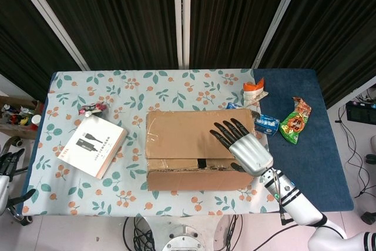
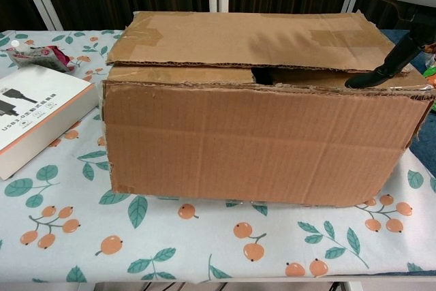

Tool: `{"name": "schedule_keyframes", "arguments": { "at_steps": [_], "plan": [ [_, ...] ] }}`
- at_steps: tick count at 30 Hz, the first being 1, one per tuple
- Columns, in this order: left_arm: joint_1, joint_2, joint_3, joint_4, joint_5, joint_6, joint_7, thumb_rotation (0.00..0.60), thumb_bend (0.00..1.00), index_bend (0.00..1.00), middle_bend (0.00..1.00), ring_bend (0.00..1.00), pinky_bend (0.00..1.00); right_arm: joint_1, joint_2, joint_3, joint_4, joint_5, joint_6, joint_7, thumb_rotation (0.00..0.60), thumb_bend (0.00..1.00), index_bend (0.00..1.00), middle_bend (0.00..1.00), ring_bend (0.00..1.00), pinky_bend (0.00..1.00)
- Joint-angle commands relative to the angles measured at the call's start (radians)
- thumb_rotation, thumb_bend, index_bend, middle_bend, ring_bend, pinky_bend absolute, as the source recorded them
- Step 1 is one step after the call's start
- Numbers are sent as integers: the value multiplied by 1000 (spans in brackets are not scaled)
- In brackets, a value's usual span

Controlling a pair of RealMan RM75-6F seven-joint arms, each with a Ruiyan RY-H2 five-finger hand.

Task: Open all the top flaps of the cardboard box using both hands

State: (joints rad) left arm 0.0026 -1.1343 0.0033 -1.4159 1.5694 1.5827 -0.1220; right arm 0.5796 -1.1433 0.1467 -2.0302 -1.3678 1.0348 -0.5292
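Note:
The cardboard box (image 1: 188, 145) stands mid-table with its top flaps down; the large rear flap (image 2: 252, 39) overlaps the front ones. My right hand (image 1: 245, 147) hovers over the right end of the box top, fingers (image 1: 226, 130) spread flat and pointing to the back left. In the chest view, the right hand (image 2: 388, 5) shows at the upper right, its thumb reaching down to the front edge of the top flap. It holds nothing. My left hand (image 1: 7, 171) is low at the left frame edge, off the table, fingers apart and empty.
A white book-like box (image 1: 94, 144) lies left of the cardboard box, with a pink packet (image 1: 93, 109) behind it. Orange (image 1: 254, 92), blue (image 1: 267, 123) and green (image 1: 295, 120) snack packets lie to the right, on and near the dark blue cloth (image 1: 305, 157).

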Motion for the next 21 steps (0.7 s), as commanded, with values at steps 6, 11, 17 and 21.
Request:
{"name": "schedule_keyframes", "arguments": {
  "at_steps": [6, 11, 17, 21],
  "plan": [
    [0, -1, 0, 1, 0, 2, 5, 600, 0, 64, 144, 117, 209, 17, -17, 7, 34, 17, 9, -8, 600, 0, 0, 0, 0, 0],
    [4, 0, -1, 3, -4, 4, 3, 600, 0, 65, 144, 117, 209, 31, -36, 15, 58, 38, 12, -10, 600, 0, 0, 0, 0, 0],
    [4, -1, -1, 8, -8, 2, -3, 600, 0, 65, 144, 116, 209, 36, -47, 32, 74, 21, 51, -4, 600, 222, 0, 0, 0, 0],
    [4, -3, -2, 11, -7, 1, -5, 600, 0, 64, 144, 117, 209, 37, -46, 46, 80, -1, 80, 9, 600, 508, 0, 0, 0, 0]
  ]
}}
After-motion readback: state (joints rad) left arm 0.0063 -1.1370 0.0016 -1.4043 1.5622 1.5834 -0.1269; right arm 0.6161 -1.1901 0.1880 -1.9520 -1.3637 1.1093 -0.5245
